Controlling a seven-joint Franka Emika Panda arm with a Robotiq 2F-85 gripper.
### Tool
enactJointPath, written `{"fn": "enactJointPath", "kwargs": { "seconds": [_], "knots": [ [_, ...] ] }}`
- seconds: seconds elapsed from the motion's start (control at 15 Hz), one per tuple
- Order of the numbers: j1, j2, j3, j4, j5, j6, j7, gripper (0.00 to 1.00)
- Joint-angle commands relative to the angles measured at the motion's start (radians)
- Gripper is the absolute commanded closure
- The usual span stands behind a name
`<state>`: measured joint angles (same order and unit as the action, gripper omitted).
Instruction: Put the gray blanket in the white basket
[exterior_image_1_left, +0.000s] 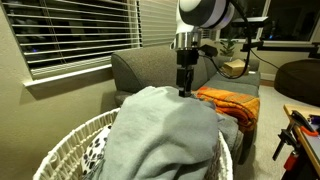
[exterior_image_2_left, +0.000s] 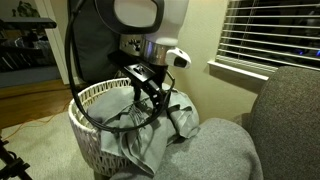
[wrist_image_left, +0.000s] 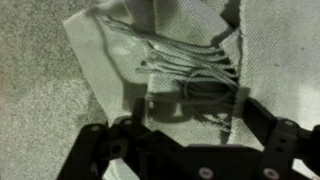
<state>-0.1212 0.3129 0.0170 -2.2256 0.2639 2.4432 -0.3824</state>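
Note:
The gray blanket (exterior_image_1_left: 165, 130) lies heaped over the white wicker basket (exterior_image_1_left: 65, 140), spilling over its rim toward the couch. In an exterior view the blanket (exterior_image_2_left: 200, 150) hangs from the basket (exterior_image_2_left: 90, 100) onto the couch arm. My gripper (exterior_image_1_left: 185, 85) hovers just above the top of the blanket; it also shows over the basket in an exterior view (exterior_image_2_left: 150, 98). In the wrist view the gripper (wrist_image_left: 190, 108) is open, its fingers wide apart over a fringed edge of the blanket (wrist_image_left: 180, 50), holding nothing.
A gray couch (exterior_image_1_left: 150, 68) stands behind the basket, with an orange blanket (exterior_image_1_left: 228, 100) on its seat. Window blinds (exterior_image_1_left: 70, 30) cover the wall behind. A dark stand with cables (exterior_image_2_left: 40, 30) is at the back. A wooden table edge (exterior_image_1_left: 305, 125) is nearby.

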Motion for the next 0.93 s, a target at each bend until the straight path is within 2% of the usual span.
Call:
{"fn": "enactJointPath", "kwargs": {
  "seconds": [0.0, 0.33, 0.4, 0.53, 0.87],
  "knots": [
    [-0.028, 0.013, 0.032, -0.025, 0.064, 0.054, -0.046, 0.00],
    [-0.037, 0.047, 0.052, -0.024, 0.107, 0.086, -0.061, 0.00],
    [-0.038, 0.047, 0.054, -0.026, 0.108, 0.093, -0.058, 0.25],
    [-0.037, 0.048, 0.056, -0.026, 0.097, 0.097, -0.048, 0.33],
    [-0.028, 0.036, 0.048, -0.019, 0.073, 0.083, -0.030, 0.67]
  ]
}}
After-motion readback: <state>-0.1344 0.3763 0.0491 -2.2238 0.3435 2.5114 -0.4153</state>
